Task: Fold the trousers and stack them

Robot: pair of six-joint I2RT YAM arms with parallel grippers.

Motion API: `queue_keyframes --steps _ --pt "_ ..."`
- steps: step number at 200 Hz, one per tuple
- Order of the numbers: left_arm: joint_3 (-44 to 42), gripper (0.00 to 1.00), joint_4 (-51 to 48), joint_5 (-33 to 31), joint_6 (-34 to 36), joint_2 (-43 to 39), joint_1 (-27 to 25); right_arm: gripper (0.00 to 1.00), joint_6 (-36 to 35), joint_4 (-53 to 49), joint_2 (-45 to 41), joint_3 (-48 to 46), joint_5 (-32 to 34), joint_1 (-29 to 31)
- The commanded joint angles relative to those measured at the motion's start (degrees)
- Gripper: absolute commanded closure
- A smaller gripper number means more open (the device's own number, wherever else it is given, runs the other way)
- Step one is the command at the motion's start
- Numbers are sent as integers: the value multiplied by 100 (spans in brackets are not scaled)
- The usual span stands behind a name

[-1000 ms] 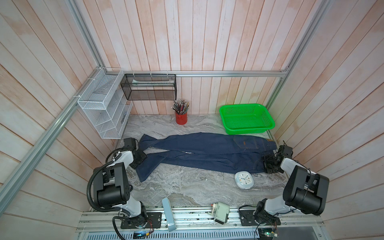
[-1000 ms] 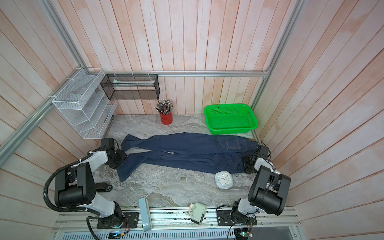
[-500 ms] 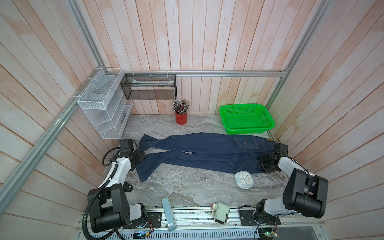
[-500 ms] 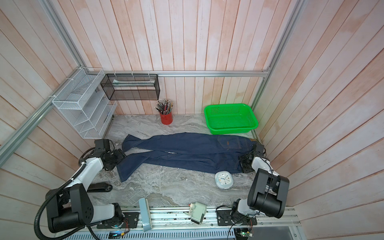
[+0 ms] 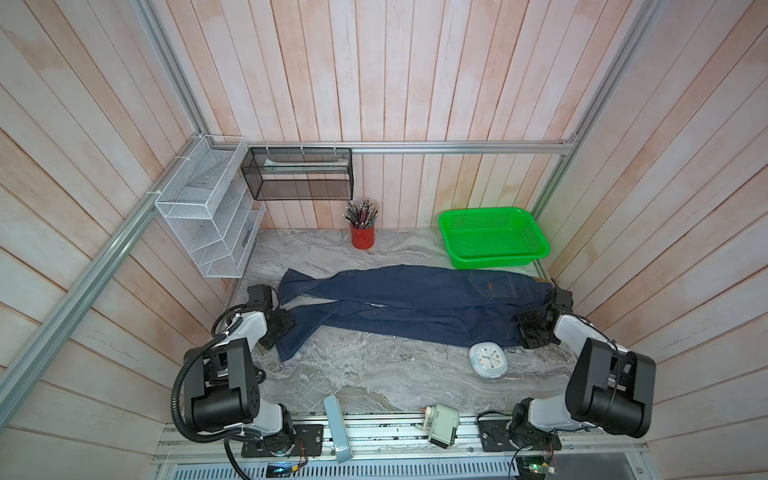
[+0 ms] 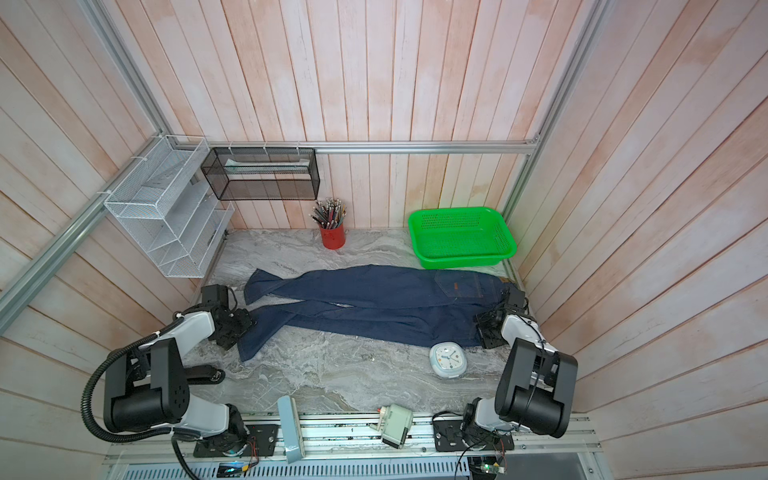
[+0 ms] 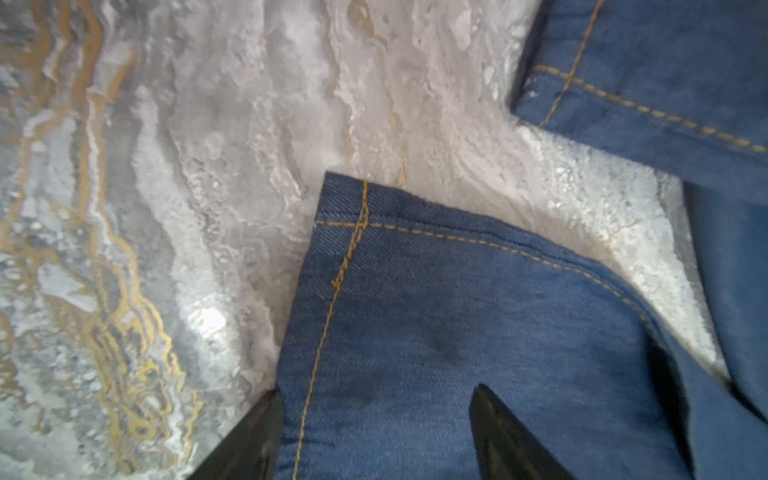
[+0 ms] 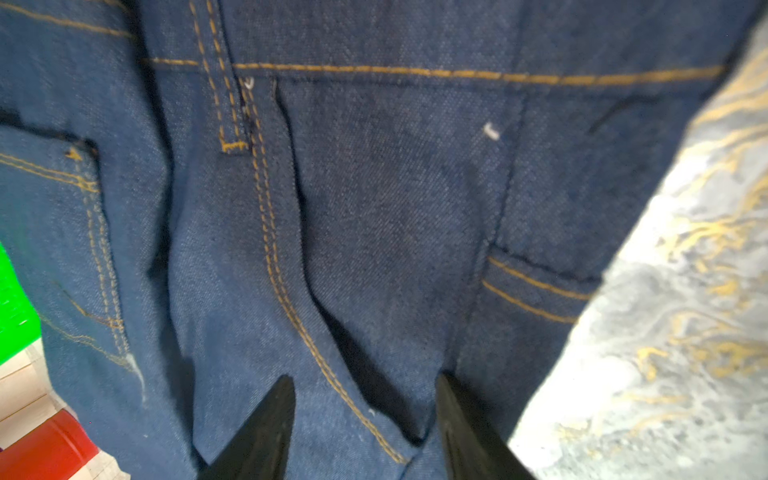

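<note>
I see the trousers (image 5: 415, 307) spread flat across the marble table (image 5: 374, 382), waist to the right near the green basket (image 5: 494, 237), legs running left; my left gripper (image 7: 376, 390) sits at the nearer leg's hem, jaws apart, one finger on the denim and one at the cloth's edge; my right gripper (image 8: 361, 378) is low over the waist end, jaws apart astride a ridge of denim; a white clock (image 5: 488, 360) lies just beside the trousers.
</note>
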Motion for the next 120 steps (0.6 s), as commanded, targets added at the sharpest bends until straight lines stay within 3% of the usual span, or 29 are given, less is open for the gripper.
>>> queue_keyframes --steps 1,24,68,93,120 --pt "-66 26 -258 -316 14 53 29 42 -73 -32 116 -71 -19 34" --pt "-29 28 -410 -537 46 -150 30 42 -83 23 182 -54 -110 41" --pt "-2 42 -422 -773 44 248 29 42 -178 125 343 -85 -220 34" --pt "-3 55 -477 -1067 48 372 21 42 -212 189 440 -114 -301 36" --pt "-45 58 -413 -969 87 507 21 42 -225 258 537 -128 -391 37"
